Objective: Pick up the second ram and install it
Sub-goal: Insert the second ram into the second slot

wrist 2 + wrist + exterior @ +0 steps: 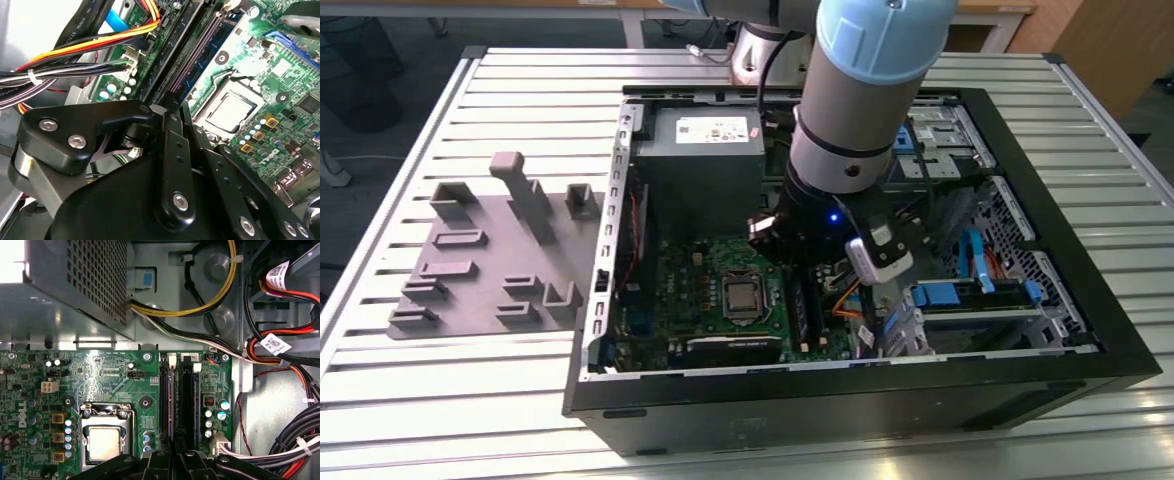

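The second ram (170, 400) shows edge-on as a thin purplish-dark strip along a black memory slot beside the CPU socket (104, 442). In both wrist views it runs straight out from between my fingertips. My gripper (177, 107) is shut on the second ram (197, 52) near its middle. I cannot tell whether the stick sits in the slot or just above it. In the exterior view my gripper (803, 262) reaches down inside the open computer case (854, 400), over the motherboard (707, 270). A second black slot (186, 400) lies right alongside.
Bundled cables (75, 50) run close beside the slots, with more cables (280, 355) against the case wall. The power supply (700, 150) stands at the back of the case. A grey fixture plate (480, 260) with raised blocks lies on the table at the exterior view's left.
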Motion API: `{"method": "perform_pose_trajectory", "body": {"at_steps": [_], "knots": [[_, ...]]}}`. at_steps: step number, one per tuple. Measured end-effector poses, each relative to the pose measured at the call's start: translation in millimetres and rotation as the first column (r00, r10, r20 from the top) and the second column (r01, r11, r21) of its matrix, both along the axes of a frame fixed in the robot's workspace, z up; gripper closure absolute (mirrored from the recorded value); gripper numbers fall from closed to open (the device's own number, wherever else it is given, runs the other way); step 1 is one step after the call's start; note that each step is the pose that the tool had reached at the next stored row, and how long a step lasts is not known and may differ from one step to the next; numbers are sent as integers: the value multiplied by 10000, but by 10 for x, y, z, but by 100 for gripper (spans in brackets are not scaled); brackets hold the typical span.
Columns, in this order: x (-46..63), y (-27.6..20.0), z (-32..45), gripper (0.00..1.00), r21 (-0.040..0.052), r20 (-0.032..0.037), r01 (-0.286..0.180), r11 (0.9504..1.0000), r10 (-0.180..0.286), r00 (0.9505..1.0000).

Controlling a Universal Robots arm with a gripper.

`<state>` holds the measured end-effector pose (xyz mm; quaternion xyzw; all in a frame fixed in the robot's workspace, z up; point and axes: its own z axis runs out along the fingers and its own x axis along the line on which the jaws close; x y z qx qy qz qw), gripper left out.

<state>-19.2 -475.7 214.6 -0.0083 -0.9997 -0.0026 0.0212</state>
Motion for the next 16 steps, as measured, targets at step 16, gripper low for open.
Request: {"method": "perform_pose_trajectory", "body": {"at_steps": [16], "knots": [[10,-2,-18,86,1,1,89,10000,-89,10000]]}}
